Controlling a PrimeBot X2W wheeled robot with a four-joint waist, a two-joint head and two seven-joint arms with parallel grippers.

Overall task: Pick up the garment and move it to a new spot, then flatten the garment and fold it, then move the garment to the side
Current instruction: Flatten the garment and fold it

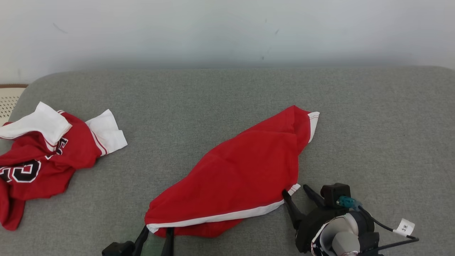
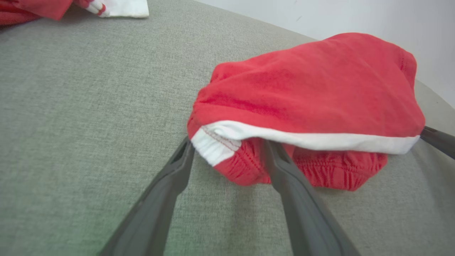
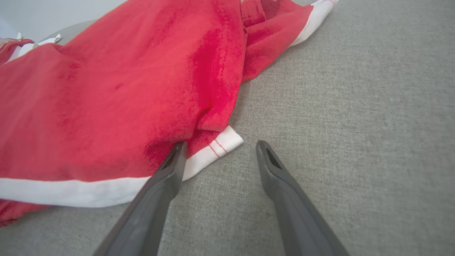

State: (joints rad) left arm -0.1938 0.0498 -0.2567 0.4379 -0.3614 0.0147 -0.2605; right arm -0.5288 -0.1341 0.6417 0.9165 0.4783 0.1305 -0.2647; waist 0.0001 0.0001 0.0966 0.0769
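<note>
Red shorts point(image 1: 241, 170) with white trim lie crumpled and slanted across the middle of the grey cushion point(image 1: 373, 124). My left gripper point(image 1: 157, 231) is open at their near left corner. In the left wrist view the shorts point(image 2: 312, 89) bulge up, and my left gripper point(image 2: 228, 145) straddles the white corner, its right finger tucked under the white band. My right gripper point(image 1: 295, 190) is open at the near right corner. In the right wrist view its left finger rests on the white hem of the shorts point(image 3: 106, 99), while the other finger of my right gripper point(image 3: 221, 144) stands on bare cushion.
A second garment, a red jersey point(image 1: 42, 156) with white sleeves and black lettering, lies bunched at the cushion's left end, and its sleeve point(image 2: 121, 9) shows in the left wrist view. A pale wall runs behind. A woven cream object point(image 1: 9, 101) sits past the left edge.
</note>
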